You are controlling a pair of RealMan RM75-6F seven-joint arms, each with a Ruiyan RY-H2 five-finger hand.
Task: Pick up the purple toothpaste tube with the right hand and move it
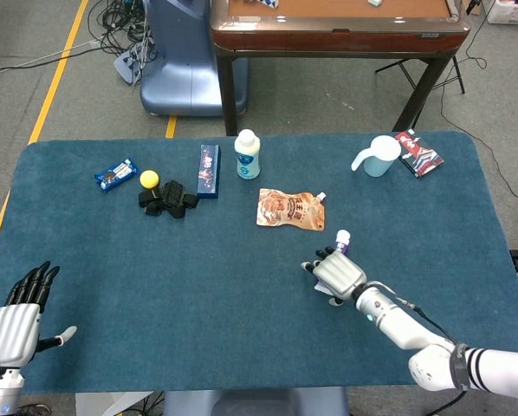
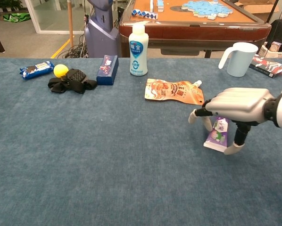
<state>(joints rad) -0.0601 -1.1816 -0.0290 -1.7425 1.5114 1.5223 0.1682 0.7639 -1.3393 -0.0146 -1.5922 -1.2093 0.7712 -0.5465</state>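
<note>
1. My right hand (image 2: 237,107) sits palm-down over the purple toothpaste tube (image 2: 218,135), fingers curled down around it: in the chest view a fingertip stands on each side of the tube. I read that as a grip, though I cannot tell whether the tube is clear of the cloth.
2. The tube lies on the near right part of the blue table (image 1: 198,260), with its long axis running near to far. Its white cap (image 1: 343,236) points to the far side, showing just past the fingers in the head view, and its flat crimped end faces me.
3. The right forearm (image 1: 398,316) comes in from the near right corner, angled toward the table's middle, with the wrist low over the cloth.
4. Just beyond the hand lies an orange snack pouch (image 2: 173,90), apart from the tube.
5. Further off stand a white bottle (image 2: 138,50) and, at the far right, a pale blue mug (image 2: 240,58) beside a booklet (image 1: 418,152).
6. To the far left are a blue box (image 2: 107,69), a black strap bundle (image 2: 72,80), a yellow ball (image 2: 61,70) and a blue snack packet (image 2: 36,68).
7. My left hand (image 1: 18,316) rests at the near left corner, fingers straight and apart, holding nothing.
</note>
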